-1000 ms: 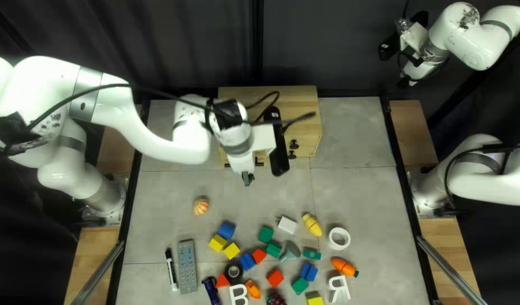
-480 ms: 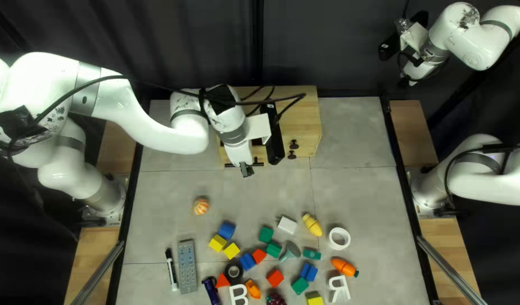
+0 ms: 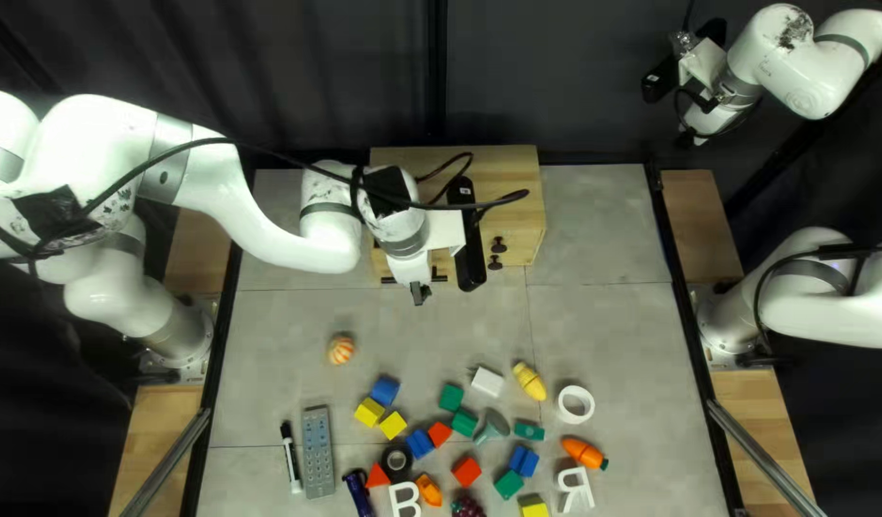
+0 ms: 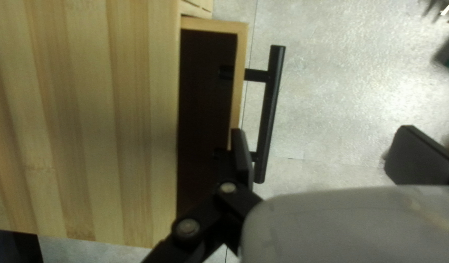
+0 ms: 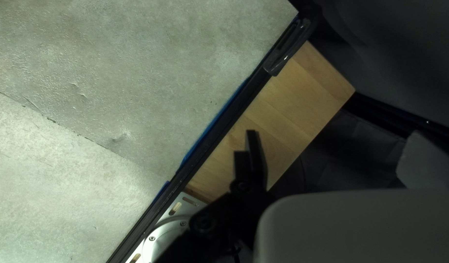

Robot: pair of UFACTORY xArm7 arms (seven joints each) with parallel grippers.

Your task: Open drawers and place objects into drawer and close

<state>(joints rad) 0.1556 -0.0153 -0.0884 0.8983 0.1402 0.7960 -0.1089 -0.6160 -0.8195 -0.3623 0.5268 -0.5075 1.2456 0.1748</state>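
Plainly: a drawer ajar, both pincers spread

On the table [image 3: 603, 335], read as a clock face over the top left view, the wooden cabinet [image 3: 503, 168] sits at twelve. Its handled drawer [image 4: 214, 25] is partly out, showing a dark inside. The left pincer [image 3: 419, 294], near the dial's centre, has its fingers wide apart; the black handle [image 4: 270, 97] lies between them, much nearer one, ungripped. The right pincer [image 3: 688, 142] hangs at two, fingers also apart, with nothing gripped. The objects are all outside the drawer: the grey remote [image 3: 318, 452] towards seven, the carrot [image 3: 584, 452] and yellow corn [image 3: 530, 381] around five, the white ring [image 3: 576, 404] between four and five, and the orange-striped ball [image 3: 341, 349] between seven and eight. Coloured blocks scatter around six.
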